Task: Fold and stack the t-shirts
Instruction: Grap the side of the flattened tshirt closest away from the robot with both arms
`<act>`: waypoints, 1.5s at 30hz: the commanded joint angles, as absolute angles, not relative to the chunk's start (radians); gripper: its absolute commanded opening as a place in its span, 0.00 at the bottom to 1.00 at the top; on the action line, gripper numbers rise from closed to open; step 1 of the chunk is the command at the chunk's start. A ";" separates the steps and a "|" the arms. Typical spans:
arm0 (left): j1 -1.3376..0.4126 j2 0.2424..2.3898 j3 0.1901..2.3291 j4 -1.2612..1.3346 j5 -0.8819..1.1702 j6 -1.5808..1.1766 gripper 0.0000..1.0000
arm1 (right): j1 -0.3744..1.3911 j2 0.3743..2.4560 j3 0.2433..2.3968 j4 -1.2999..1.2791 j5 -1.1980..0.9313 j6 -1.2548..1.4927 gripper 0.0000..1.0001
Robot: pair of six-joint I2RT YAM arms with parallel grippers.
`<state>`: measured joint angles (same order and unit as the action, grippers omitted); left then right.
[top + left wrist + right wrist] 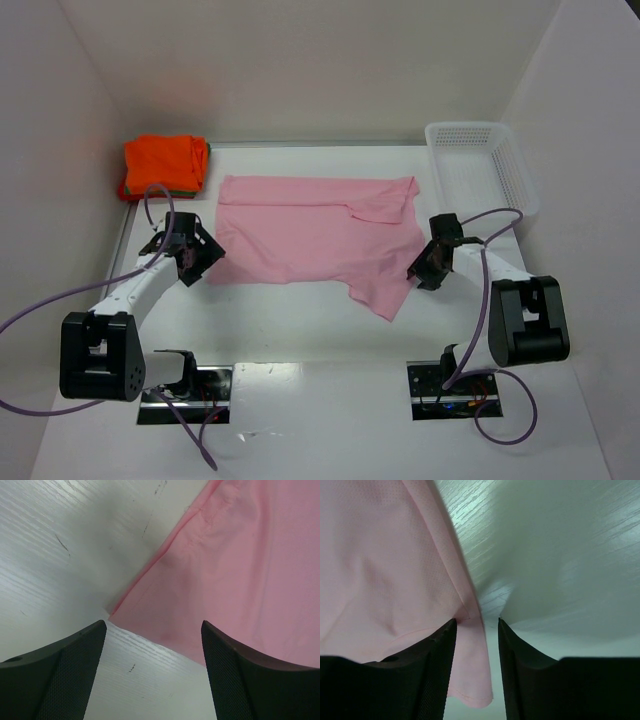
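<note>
The pink t-shirt lies flat on the table, its long axis running left-right, with 1 end by each arm. The left jaws gape wide over its near-left corner. The right jaws stand narrowly apart around its right edge, not visibly pinching. At far left sits the folded orange t-shirt.

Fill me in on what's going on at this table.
Two robot arms are working on the pink t-shirt spread out on the table. The left gripper hangs open over the shirt's near-left corner. The right gripper sits at the shirt's right edge with the hem between its narrowed jaws; whether it has a grip is unclear. An orange t-shirt lies folded at the far-left corner, and a white basket stands at the far right.
</note>
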<state>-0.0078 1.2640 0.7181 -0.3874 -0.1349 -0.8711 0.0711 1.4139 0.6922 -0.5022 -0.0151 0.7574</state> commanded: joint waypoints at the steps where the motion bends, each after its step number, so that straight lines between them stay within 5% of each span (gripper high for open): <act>1: -0.002 1.259 0.724 -0.364 -0.152 -0.884 0.85 | 0.071 1.399 0.652 -0.440 0.011 0.793 0.44; 9: -0.002 1.259 0.715 -0.374 -0.152 -0.884 0.85 | 0.071 1.410 0.652 -0.431 0.031 0.802 0.33; 20: -0.002 1.261 0.706 -0.383 -0.172 -0.884 0.81 | 0.080 1.385 0.672 -0.485 0.106 0.833 0.00; 45: -0.002 1.356 0.647 -0.360 -0.114 -0.865 0.58 | 0.080 1.336 0.661 -0.486 0.106 0.844 0.00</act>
